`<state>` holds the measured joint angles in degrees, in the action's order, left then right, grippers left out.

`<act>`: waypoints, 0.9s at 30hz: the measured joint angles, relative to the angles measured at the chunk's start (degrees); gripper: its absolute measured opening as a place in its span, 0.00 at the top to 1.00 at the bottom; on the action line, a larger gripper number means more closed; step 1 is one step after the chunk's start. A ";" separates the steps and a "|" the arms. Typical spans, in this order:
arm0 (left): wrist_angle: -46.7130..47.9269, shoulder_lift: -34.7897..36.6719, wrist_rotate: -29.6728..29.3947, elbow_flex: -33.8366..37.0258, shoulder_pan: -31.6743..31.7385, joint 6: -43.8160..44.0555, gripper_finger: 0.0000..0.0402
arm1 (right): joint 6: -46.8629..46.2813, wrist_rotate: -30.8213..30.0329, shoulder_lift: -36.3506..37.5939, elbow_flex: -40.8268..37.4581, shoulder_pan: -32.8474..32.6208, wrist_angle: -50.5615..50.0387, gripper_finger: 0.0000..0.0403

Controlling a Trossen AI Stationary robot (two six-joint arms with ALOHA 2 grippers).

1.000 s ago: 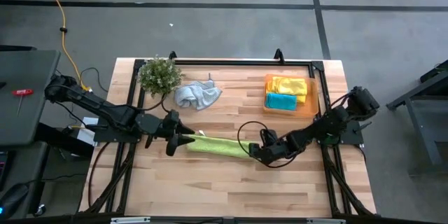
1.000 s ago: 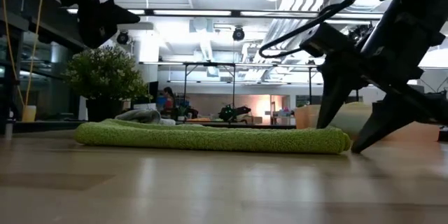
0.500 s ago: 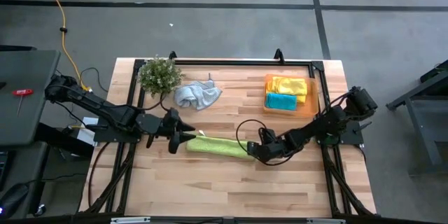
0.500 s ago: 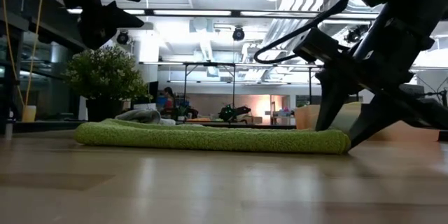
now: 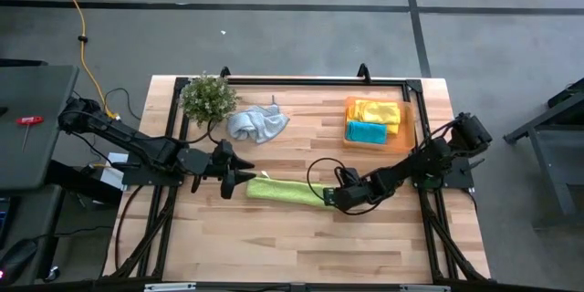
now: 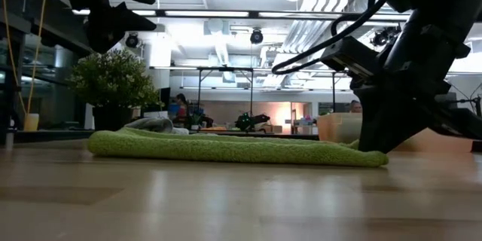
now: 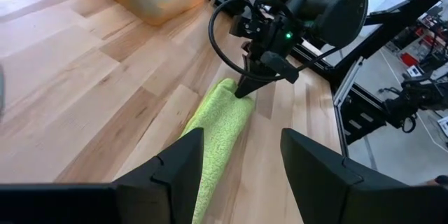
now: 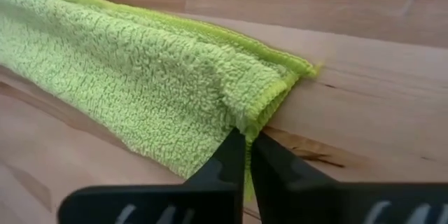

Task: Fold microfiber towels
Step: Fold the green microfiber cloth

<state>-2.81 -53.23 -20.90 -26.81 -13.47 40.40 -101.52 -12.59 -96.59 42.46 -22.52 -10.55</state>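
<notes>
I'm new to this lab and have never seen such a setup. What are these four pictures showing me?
It is a robot with two dark arms at a wooden table, each ending in a two-finger gripper. One camera looks straight down, one sits at table height, and one rides on each wrist. A long folded lime green microfiber towel lies mid-table. The right gripper is shut on one end of it; the left gripper hovers open near the other end. Farther back are a crumpled pale grey-blue towel, a small green leafy plant, and a flat orange tray holding a yellow towel and a teal blue towel.
</notes>
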 joint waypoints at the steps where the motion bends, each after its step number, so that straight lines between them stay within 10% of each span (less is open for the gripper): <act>1: 0.00 0.00 -0.18 0.00 0.00 0.03 0.55 | 0.02 0.07 0.30 0.00 0.00 -0.38 0.99; 27: 0.00 0.00 -0.56 0.00 0.00 -0.52 0.55 | 1.34 2.66 1.43 -0.11 -0.09 -1.96 1.00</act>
<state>-2.81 -53.23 -21.45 -26.81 -13.47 39.88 -100.18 -9.92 -95.15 42.35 -22.62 -12.51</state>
